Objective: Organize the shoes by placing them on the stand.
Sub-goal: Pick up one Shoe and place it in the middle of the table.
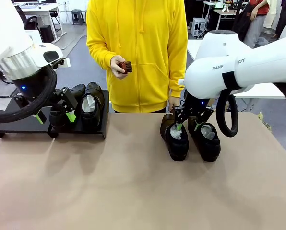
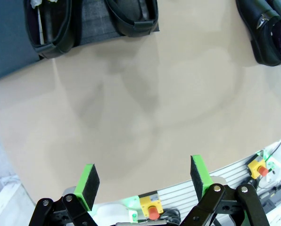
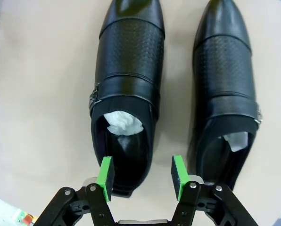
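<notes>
Glossy black leather dress shoe (image 3: pixel 126 70), paper-stuffed: likely stiff, slick, light; grab heel collar. Right gripper (image 3: pixel 141 173) astride heel, jaws apart, unclamped.

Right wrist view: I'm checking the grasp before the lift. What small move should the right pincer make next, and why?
Probably open wider and lower, one finger into each shoe, before closing. The right pincer hangs with jaws apart over the heel end of one shoe, its pads roughly either side, not visibly gripping; that shoe lies on the table, not on the stand.
</notes>
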Action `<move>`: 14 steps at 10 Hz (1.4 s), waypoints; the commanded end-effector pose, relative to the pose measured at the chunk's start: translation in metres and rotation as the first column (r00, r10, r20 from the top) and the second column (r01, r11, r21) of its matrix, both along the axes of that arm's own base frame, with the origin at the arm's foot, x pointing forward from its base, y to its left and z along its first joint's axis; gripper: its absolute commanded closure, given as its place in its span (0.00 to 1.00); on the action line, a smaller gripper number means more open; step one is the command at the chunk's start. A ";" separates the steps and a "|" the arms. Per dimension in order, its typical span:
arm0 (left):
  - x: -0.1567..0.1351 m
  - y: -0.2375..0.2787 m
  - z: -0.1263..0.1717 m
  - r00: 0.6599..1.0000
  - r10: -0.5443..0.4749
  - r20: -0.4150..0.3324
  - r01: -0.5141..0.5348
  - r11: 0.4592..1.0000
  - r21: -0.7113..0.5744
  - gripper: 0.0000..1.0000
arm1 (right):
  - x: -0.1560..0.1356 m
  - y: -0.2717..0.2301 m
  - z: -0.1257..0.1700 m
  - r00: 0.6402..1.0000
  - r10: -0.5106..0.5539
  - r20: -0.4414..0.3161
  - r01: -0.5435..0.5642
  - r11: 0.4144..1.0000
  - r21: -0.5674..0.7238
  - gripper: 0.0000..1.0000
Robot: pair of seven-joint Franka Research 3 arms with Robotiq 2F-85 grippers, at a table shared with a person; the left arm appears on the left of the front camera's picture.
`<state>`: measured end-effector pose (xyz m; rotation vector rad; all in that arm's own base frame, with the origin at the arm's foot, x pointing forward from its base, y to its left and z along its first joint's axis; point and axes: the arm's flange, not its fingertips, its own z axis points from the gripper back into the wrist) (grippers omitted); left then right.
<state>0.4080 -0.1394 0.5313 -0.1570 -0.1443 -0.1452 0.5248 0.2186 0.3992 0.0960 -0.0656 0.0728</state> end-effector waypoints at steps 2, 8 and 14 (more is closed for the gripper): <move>0.000 0.000 0.000 1.000 0.018 0.007 -0.018 1.000 0.003 0.00 | 0.019 0.008 -0.015 0.999 -0.048 0.000 0.048 0.998 -0.037 0.35; 0.000 0.000 0.000 1.000 0.018 0.007 -0.018 1.000 0.003 0.00 | 0.035 0.004 -0.042 0.989 -0.146 -0.004 0.145 0.988 -0.050 0.35; 0.000 0.000 0.000 1.000 0.018 0.007 -0.018 1.000 0.003 0.00 | 0.039 0.003 -0.060 0.996 -0.094 -0.004 0.094 0.992 -0.087 0.79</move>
